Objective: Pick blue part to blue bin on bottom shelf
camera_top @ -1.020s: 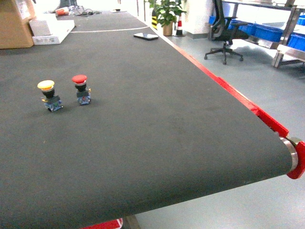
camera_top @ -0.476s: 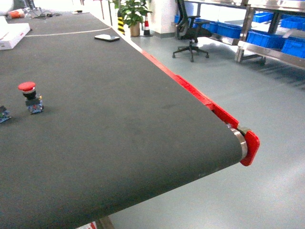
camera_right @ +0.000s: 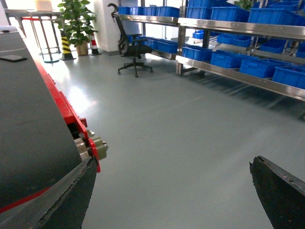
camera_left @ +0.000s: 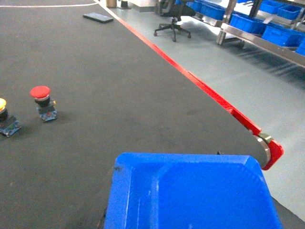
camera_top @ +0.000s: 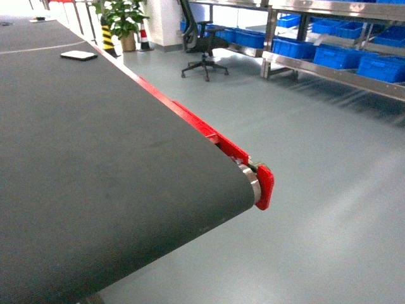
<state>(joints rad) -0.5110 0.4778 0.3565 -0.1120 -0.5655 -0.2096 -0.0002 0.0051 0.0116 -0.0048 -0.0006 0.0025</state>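
Note:
The blue part (camera_left: 190, 193) fills the bottom of the left wrist view and hangs just above the dark belt (camera_left: 119, 95). My left gripper is shut on it, and its fingers are hidden under the part. My right gripper (camera_right: 174, 191) is open beside the belt's end, with only grey floor between its black fingers (camera_right: 279, 191). Several blue bins (camera_top: 338, 56) (camera_right: 259, 67) sit on the steel rack's low level (camera_top: 329, 75) (camera_right: 238, 76) across the floor. I cannot tell which one is the task's blue bin. Neither gripper shows in the head view.
A red-capped push button (camera_left: 42, 98) and a yellow-capped one (camera_left: 4, 119) stand on the belt. The belt ends at a roller with a red cap (camera_top: 262, 185) (camera_right: 93, 148). An office chair (camera_top: 202, 47), a potted plant (camera_top: 123, 22) and a phone (camera_top: 78, 55) lie beyond.
The head view has swung right: the two push buttons and the boxes have slid out at the left, and the belt's end, the floor and the rack of bins have come in.

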